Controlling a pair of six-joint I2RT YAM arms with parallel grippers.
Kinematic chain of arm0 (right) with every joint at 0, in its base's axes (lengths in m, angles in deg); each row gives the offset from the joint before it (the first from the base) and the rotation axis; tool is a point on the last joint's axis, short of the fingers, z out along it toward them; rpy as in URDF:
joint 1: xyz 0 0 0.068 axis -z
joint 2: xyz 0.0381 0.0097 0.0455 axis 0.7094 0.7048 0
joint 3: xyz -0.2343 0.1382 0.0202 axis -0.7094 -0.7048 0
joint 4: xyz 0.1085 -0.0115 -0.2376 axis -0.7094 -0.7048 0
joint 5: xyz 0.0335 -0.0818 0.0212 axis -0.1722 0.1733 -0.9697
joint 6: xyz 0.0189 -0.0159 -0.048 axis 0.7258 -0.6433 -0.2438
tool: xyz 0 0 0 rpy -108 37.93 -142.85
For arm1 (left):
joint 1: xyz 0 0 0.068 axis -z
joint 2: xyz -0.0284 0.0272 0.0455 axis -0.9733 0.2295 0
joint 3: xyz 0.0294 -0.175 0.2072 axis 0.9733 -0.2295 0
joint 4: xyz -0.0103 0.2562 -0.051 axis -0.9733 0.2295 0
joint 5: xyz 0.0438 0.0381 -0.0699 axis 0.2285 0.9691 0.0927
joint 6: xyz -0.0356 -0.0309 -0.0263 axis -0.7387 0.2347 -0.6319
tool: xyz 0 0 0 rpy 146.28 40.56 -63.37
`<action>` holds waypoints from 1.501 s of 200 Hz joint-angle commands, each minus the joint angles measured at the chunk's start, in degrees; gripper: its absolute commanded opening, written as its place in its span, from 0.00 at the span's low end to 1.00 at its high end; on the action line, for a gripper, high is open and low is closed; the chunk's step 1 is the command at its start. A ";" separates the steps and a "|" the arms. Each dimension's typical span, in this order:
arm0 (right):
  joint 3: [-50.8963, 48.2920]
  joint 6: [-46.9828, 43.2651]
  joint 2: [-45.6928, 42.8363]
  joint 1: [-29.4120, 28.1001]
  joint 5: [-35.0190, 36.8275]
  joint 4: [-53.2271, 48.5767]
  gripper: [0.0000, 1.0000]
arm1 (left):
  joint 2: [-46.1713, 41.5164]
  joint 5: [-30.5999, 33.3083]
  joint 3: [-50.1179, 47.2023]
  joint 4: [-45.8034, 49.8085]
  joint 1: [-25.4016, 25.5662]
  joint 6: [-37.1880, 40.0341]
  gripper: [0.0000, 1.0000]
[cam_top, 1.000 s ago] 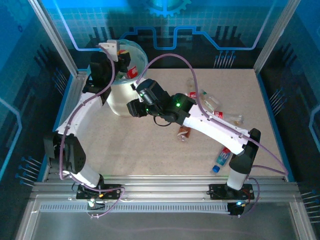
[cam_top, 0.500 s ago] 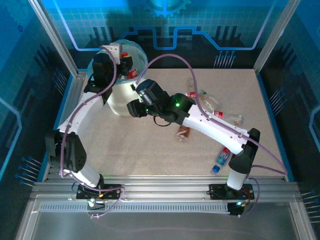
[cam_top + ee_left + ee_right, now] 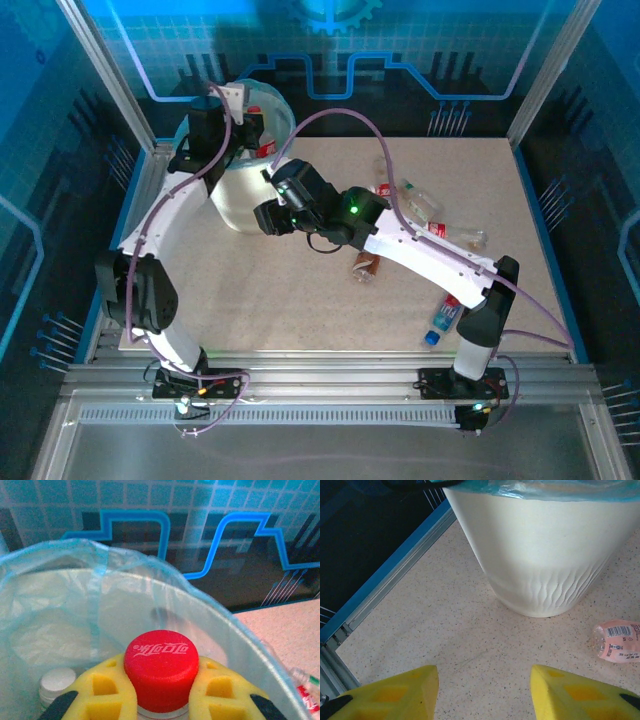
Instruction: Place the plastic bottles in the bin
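From above, the left gripper (image 3: 240, 118) hangs over the mouth of the bin (image 3: 232, 205). The right gripper (image 3: 262, 218) sits high, just beside the bin's outer wall. Loose plastic bottles (image 3: 368, 265) lie on the desk (image 3: 300, 300) well behind the right gripper, toward its arm's base.

At the left wrist, the yellow fingers (image 3: 105, 695) are clamped tight under the cap of a red-capped bottle (image 3: 161, 662). The blue liner (image 3: 95, 575) curves around beyond it, and a white-capped bottle (image 3: 57, 682) rests inside, below and left of the gripper. The step looks like the drop. It is best to let go only with the whole bottle inside the rim, so that it falls clear of the liner's edge.

At the right wrist, the fingers (image 3: 395, 695) stand apart, holding nothing. The bin wall rises just ahead, and a pink bottle (image 3: 617, 640) lies on the desk ahead and to the right.
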 commanded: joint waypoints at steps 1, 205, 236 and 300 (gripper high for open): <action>-0.68 0.26 0.85 -0.85 0.65 -0.58 0.52 | 0.84 0.92 -4.19 2.85 0.10 3.15 0.00; -5.45 2.18 -12.27 2.19 6.53 -6.81 0.60 | -10.76 2.49 13.28 21.28 4.30 0.29 0.63; -16.51 5.60 -19.16 8.42 5.90 -8.09 0.62 | -14.41 4.10 9.00 23.24 12.84 2.03 0.63; -36.52 10.43 -26.34 18.13 1.23 -3.83 0.70 | -20.13 2.96 -2.95 22.57 29.49 1.66 0.64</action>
